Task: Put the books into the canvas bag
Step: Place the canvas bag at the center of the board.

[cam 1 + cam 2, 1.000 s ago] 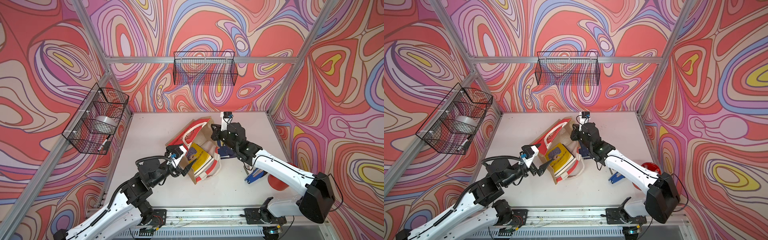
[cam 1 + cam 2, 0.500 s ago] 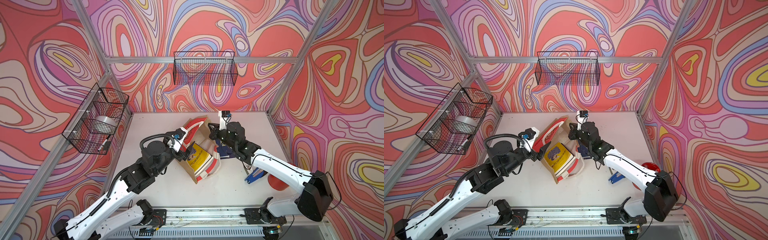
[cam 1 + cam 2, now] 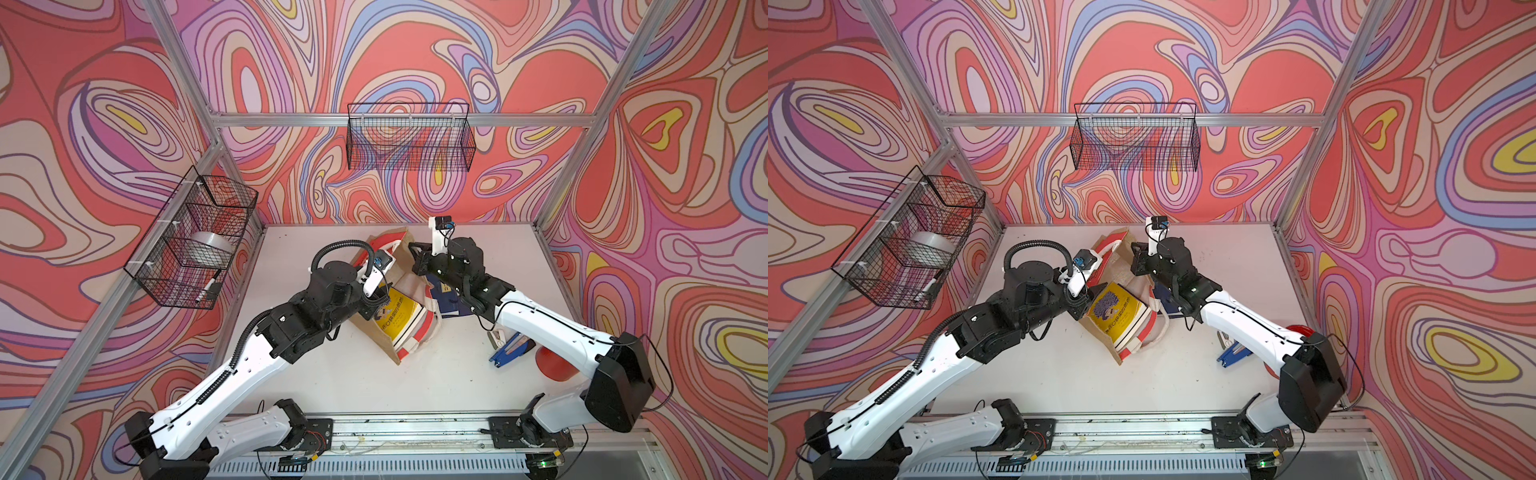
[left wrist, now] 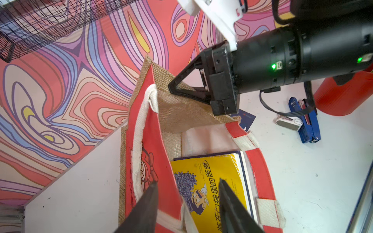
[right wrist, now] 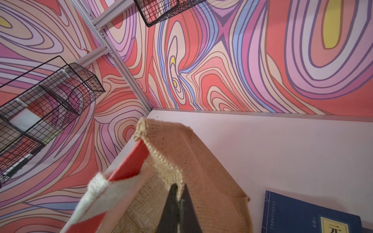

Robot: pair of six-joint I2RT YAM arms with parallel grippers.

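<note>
The canvas bag point(image 3: 384, 343) point(image 3: 1104, 336) stands mid-table, mouth open and leaning. A bright yellow book point(image 3: 395, 311) point(image 4: 222, 167) lies on top of other books inside it. My right gripper point(image 3: 411, 249) point(image 5: 178, 187) is shut on the bag's jute rim point(image 5: 169, 161) at the far corner and holds it up. My left gripper point(image 3: 376, 297) point(image 4: 187, 181) is at the near side, jaws apart. One of its fingers is outside the red wall point(image 4: 159, 161) and the other is over the yellow book. A navy book point(image 3: 451, 301) point(image 5: 302, 213) lies on the table to the right of the bag.
A blue stapler point(image 3: 509, 353), a small white object point(image 3: 496, 338) and a red cup point(image 3: 555, 368) sit under the right arm. Black wire baskets hang on the back wall point(image 3: 409, 137) and the left wall point(image 3: 195, 241).
My left arm has swung up and in to the bag's near wall, and its jaws have narrowed around that wall. My right gripper has kept its hold on the rim.
</note>
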